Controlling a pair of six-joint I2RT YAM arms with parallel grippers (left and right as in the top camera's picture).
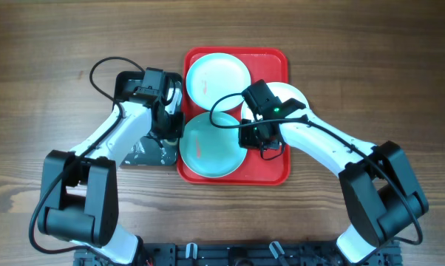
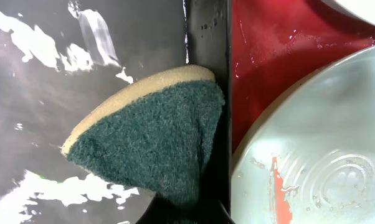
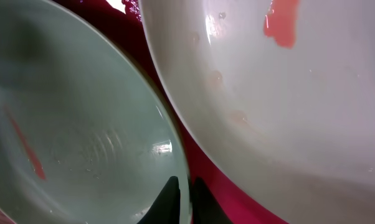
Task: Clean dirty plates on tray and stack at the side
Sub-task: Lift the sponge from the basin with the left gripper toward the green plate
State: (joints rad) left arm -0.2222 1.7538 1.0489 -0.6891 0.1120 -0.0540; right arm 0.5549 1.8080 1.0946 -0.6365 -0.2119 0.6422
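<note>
Plates [image 1: 217,77], three, wet, on the red tray [image 1: 270,59]: stiff, slick, probably breakable, best pinched at the rim; right hand [image 3: 180,199] pinches the front blue plate [image 1: 208,148] by its edge, left hand [image 1: 165,118] grips a sponge [image 2: 156,137] above the black tray [image 2: 50,93].

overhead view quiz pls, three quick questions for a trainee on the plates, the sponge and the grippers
1. True or false: the green-and-yellow scouring sponge lies loose on the red rectangular plastic tray.
2. How many round shallow plates show overhead? A two, B three, C four.
3. What is the right gripper shut on?

Key
1. False: the left gripper holds it at the black tray.
2. B: a far pale-blue plate, a near pale-blue plate and a white plate.
3. The near pale-blue plate's rim.
</note>
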